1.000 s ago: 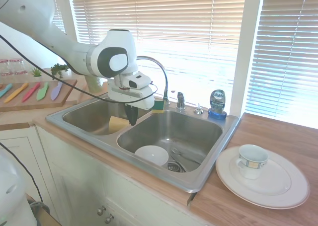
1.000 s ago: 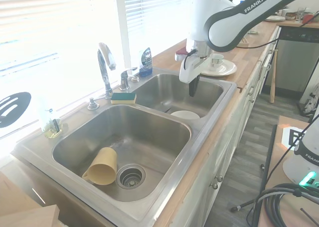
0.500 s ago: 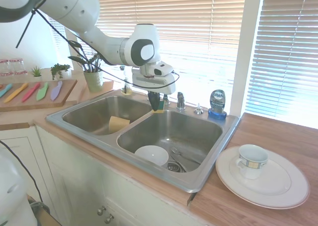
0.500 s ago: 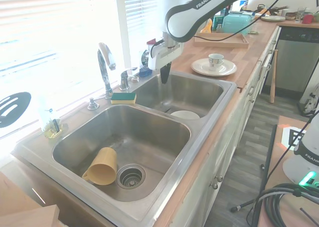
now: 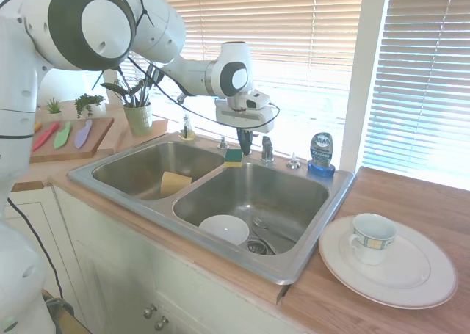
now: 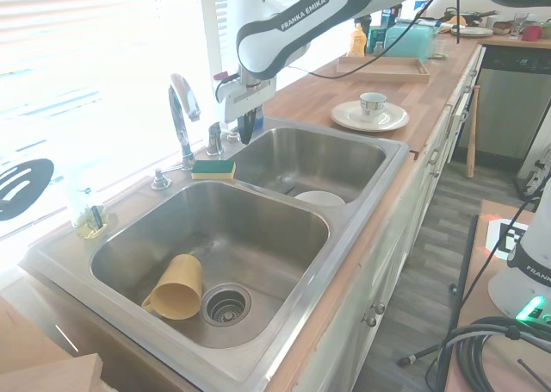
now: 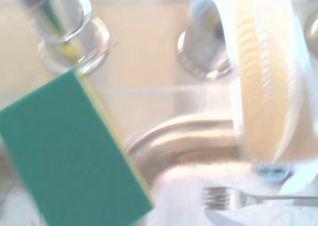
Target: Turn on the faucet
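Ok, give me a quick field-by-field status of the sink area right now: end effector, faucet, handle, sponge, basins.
end effector: above the back rim of the sink, close beside the lever handle; contact cannot be told
faucet: upright gooseneck, no water visible
lever handle: on the rim behind the right basin, not gripped
sponge: green and yellow, on the divider at the back rim
left basin: yellow cup on its side by the drain
right basin: white bowl, cutlery near the drain
counter: mug on a white plate
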Robot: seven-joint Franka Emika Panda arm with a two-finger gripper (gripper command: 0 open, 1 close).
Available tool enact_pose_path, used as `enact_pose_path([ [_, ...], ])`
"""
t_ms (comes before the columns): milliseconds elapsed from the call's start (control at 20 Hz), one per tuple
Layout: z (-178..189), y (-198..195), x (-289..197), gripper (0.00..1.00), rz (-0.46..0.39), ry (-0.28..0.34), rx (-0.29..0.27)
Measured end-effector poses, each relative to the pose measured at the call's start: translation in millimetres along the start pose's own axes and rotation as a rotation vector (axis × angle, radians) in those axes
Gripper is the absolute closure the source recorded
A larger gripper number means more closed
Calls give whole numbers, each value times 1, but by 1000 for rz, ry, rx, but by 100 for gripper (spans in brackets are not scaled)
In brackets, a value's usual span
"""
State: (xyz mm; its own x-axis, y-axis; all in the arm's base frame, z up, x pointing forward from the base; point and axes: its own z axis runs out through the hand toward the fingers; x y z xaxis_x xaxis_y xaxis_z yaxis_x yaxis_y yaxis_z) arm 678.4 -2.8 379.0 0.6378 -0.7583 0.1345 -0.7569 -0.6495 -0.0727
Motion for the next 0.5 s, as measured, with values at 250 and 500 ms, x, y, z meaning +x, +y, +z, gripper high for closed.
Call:
enact_pose_path([
  [250,1,-6,6,100,3,3,3],
  [500,-9,-17,14,100,14,108,91],
])
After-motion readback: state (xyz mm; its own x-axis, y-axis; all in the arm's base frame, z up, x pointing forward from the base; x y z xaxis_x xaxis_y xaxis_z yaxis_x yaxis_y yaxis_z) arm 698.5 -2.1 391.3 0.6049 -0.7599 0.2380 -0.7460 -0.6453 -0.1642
